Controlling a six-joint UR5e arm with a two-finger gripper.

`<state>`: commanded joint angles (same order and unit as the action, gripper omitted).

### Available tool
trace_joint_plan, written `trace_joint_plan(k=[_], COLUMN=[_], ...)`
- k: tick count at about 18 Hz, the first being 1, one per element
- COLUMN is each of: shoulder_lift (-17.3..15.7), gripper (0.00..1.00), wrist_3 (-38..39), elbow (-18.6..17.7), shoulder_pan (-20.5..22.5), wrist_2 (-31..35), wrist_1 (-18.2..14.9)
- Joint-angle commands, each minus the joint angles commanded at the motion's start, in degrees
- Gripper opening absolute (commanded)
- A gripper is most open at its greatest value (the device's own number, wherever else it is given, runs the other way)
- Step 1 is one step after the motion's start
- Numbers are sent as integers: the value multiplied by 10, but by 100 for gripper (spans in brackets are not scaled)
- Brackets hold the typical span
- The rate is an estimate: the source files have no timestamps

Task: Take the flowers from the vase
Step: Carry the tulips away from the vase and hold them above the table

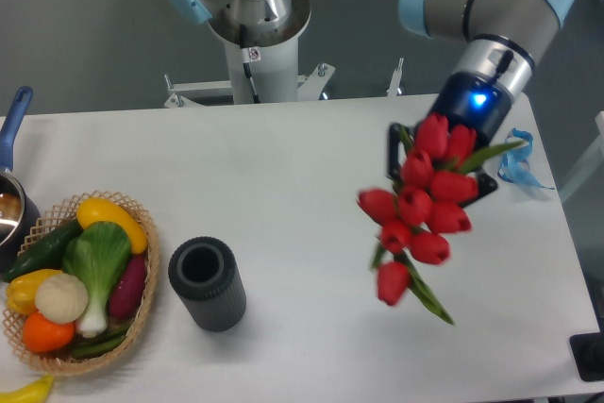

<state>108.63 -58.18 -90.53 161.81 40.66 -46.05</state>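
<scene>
Gripper (436,162) clamped on flowers (418,209), well clear of vase (208,284); risk: bunch hangs tilted, stems could slip w/ fast swing.

Flowers (422,203) red, green stems – vase (208,284) dark grey, ribbed.

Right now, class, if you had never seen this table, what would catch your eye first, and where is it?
The bunch of red flowers stands out at once, held in the air over the right side of the table by the gripper, well clear of the vase. The dark ribbed vase stands empty and upright at the front left. Beside it, at the left edge, sits a wicker basket of bright vegetables.
</scene>
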Motion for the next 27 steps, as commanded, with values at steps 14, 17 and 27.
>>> trace_joint_plan(k=[14, 17, 27], shoulder_lift=[29, 31, 45], gripper=[35, 36, 37], wrist_3=[17, 14, -12], elbow=[13, 12, 19], shoulder_pan=[-52, -62, -116], wrist_2=[275, 312, 476], wrist_1=[-4, -4, -8])
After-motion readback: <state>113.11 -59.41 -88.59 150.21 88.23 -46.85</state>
